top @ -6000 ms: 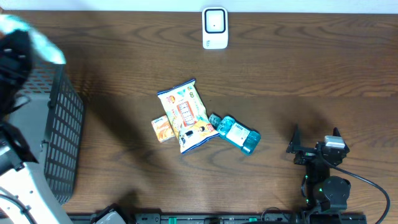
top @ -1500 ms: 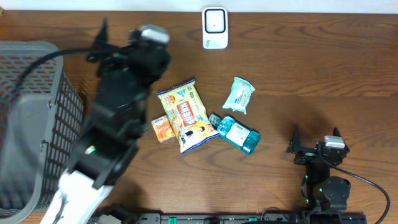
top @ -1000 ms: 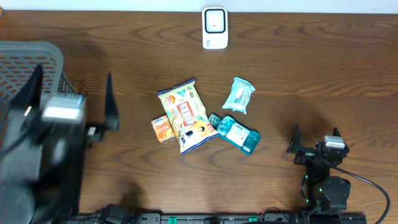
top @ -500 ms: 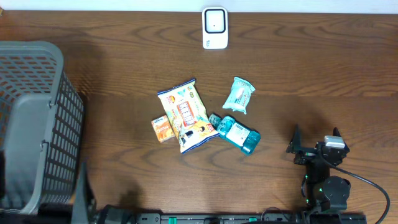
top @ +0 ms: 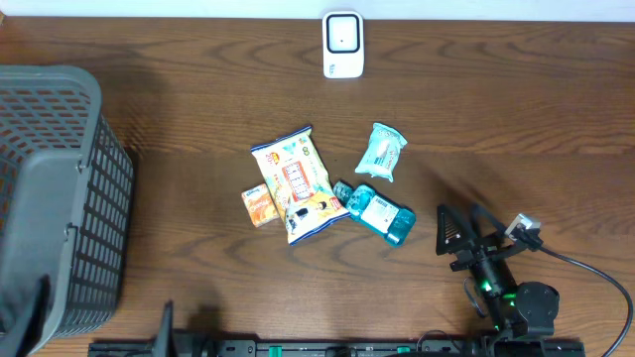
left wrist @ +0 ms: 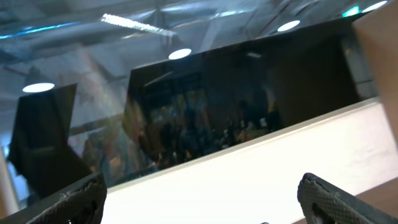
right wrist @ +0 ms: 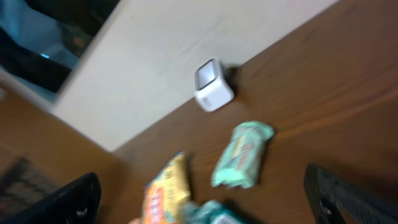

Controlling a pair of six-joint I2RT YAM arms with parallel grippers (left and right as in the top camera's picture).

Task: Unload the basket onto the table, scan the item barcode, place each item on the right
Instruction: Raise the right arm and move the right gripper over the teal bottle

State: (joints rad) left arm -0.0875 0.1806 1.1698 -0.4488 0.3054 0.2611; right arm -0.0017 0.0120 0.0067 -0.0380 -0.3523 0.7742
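Wood-grain tabletop (top: 536,109): glossy snack pouch (top: 296,183) at centre, mesh basket (top: 60,198) at left edge. Jaws wide and empty on left gripper (left wrist: 202,202) and right gripper (top: 460,231).

This is looking like a mock shop checkout in a lab: a white scanner (top: 343,44), a grey mesh basket (top: 99,228) and packaged snacks (top: 296,183) are lying on a wooden table (top: 516,109), with recessed ceiling lights (left wrist: 180,54) glowing above.

Both grippers are spread as wide as they go on my end. The right gripper (top: 459,223) is angled up and to the left off its wrist, fingers (right wrist: 74,198) splayed at either edge of its own cam. The left gripper (left wrist: 200,202) is pitched steeply upward, with just its fingertips (top: 167,319) poking into the overhead view.
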